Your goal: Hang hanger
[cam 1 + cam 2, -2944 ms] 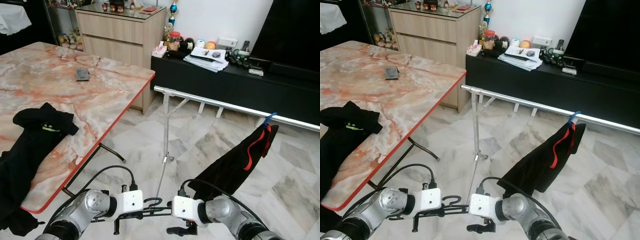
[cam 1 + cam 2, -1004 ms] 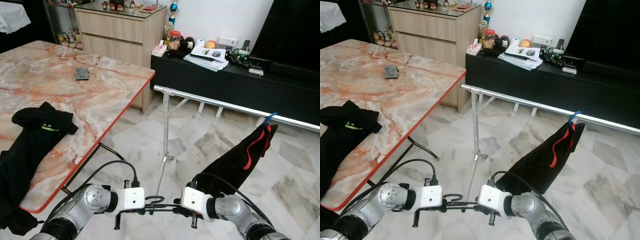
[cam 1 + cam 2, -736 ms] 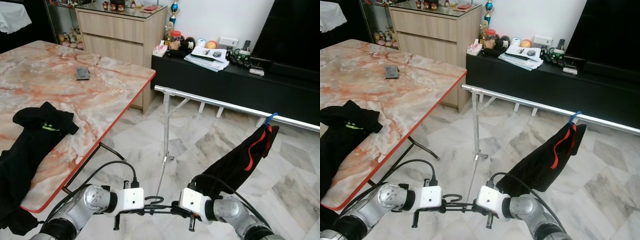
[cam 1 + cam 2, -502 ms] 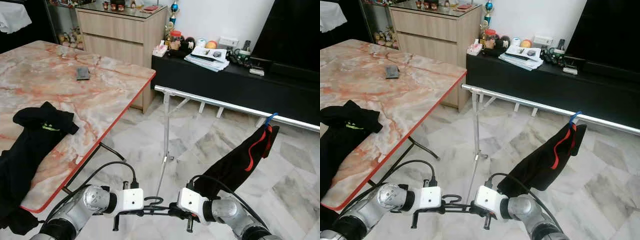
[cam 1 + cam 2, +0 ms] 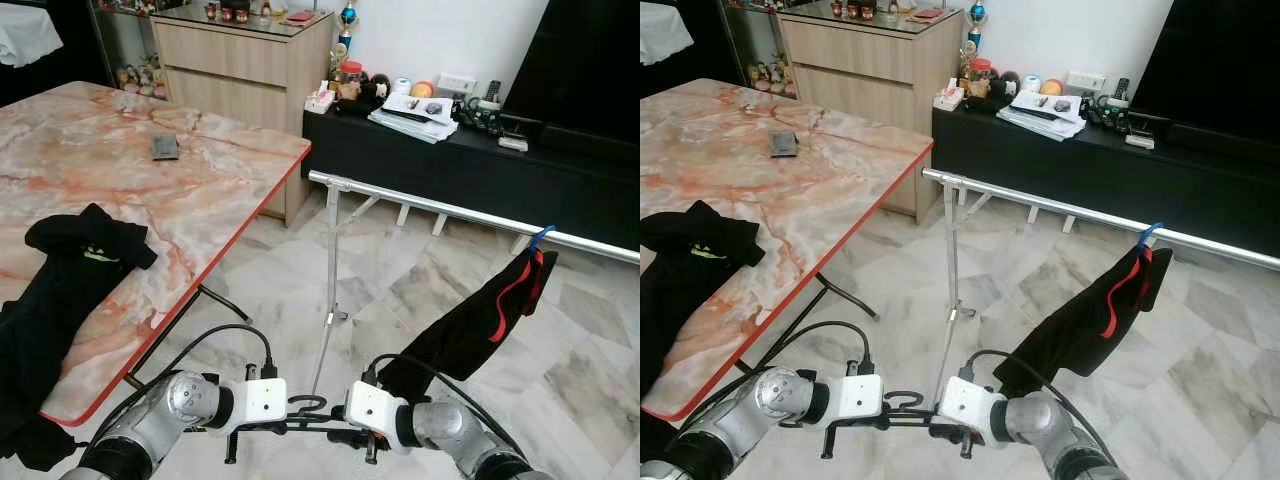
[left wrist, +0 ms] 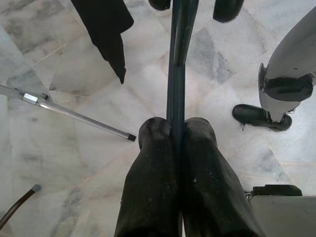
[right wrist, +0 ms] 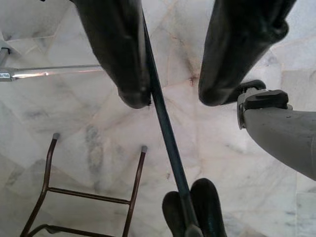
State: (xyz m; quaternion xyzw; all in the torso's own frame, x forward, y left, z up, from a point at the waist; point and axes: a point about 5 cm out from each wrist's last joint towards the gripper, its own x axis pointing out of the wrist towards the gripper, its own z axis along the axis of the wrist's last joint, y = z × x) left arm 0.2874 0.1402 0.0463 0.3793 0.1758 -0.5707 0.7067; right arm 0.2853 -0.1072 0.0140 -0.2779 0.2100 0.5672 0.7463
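A thin dark hanger [image 5: 305,408] is held level, low above the floor in front of me, its hook up. My left gripper [image 6: 177,134] is shut on one end of its bar [image 6: 176,74]. My right gripper [image 7: 170,98] is open around the other end; the bar [image 7: 160,108] runs between its fingers [image 7: 121,54] and touches one of them. In the eye views the right gripper [image 5: 368,448] sits just right of the hook. The silver clothes rail [image 5: 450,212] stands ahead, above and beyond both grippers.
A black garment with red trim [image 5: 480,320] hangs from a blue hanger on the rail's right part. The marble table [image 5: 200,170] with black clothes [image 5: 60,280] stands on the left. A dark low cabinet [image 5: 450,160] runs behind the rail. Marble floor lies below.
My right gripper has stayed close to the hanger, near the hook, and moved only a little. The left gripper and hanger have barely moved.
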